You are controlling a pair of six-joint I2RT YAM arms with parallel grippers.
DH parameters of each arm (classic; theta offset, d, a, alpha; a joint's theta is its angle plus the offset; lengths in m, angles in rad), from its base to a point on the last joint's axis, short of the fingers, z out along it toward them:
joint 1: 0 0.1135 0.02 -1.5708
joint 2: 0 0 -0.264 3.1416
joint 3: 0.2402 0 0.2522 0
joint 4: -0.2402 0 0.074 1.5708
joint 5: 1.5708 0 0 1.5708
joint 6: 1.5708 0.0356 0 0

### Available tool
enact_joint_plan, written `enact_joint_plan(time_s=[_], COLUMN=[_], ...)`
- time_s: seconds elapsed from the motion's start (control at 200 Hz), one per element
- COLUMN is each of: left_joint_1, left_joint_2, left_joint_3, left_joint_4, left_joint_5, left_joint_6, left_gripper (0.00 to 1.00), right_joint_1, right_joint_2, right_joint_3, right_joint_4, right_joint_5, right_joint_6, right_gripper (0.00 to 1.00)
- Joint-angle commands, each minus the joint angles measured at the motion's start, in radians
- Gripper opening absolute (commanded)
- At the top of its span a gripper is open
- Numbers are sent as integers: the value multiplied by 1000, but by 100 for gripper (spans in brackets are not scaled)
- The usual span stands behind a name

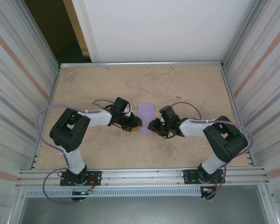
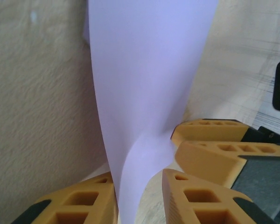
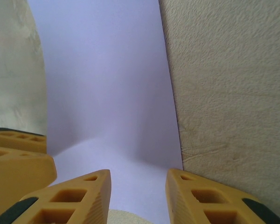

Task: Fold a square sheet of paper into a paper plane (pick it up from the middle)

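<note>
The lavender square sheet of paper lies mid-table as a tall narrow rectangle, its near end lifted off the table. My left gripper meets that end from the left. In the left wrist view the sheet rises between the yellow fingers of the left gripper. It rests against the left finger, and bare table shows beside the right one. My right gripper comes in from the right. Its jaws stand apart over the curled paper edge. No paper plane is in view.
The tan table is bounded by metal rails, with corrugated walls on both sides. The two grippers' fingers almost touch at the paper's near end: the right gripper's fingers show in the left wrist view, and the left gripper's fingers in the right wrist view.
</note>
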State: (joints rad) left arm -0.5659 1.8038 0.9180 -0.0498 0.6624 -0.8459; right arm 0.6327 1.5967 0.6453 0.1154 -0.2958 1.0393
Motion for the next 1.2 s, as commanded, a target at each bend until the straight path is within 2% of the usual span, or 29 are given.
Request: enact_joint_plan(time_s=[0.0, 0.135, 0.431, 0.722, 0.817, 0.927, 1.052, 1.198], left_joint_1=[24, 41, 50, 55, 55, 54, 55, 57], left_joint_2=[31, 69, 121, 113, 105, 93, 74, 67], left_joint_3=[36, 80, 143, 139, 140, 142, 142, 156], left_joint_4=[1, 0, -27, -53, -61, -79, -89, -105], left_joint_5=[33, 55, 61, 50, 40, 34, 35, 64], left_joint_6=[36, 43, 49, 46, 46, 36, 9, -37], left_gripper=[29, 28, 20, 7, 4, 3, 3, 3], right_joint_1=[-16, -18, -21, -21, -18, 9, 101, 212], right_joint_2=[19, 20, 13, -66, -114, -174, -211, -193], right_joint_3=[-45, -50, -53, -17, 10, 30, 62, 84], right_joint_4=[-76, -66, -50, -85, -112, -112, -135, -130], right_joint_5=[35, 35, 35, 74, 100, 122, 249, 388], right_joint_6=[2, 2, -8, -107, -176, -306, -509, -704], right_gripper=[36, 36, 37, 47, 54, 68, 80, 81])
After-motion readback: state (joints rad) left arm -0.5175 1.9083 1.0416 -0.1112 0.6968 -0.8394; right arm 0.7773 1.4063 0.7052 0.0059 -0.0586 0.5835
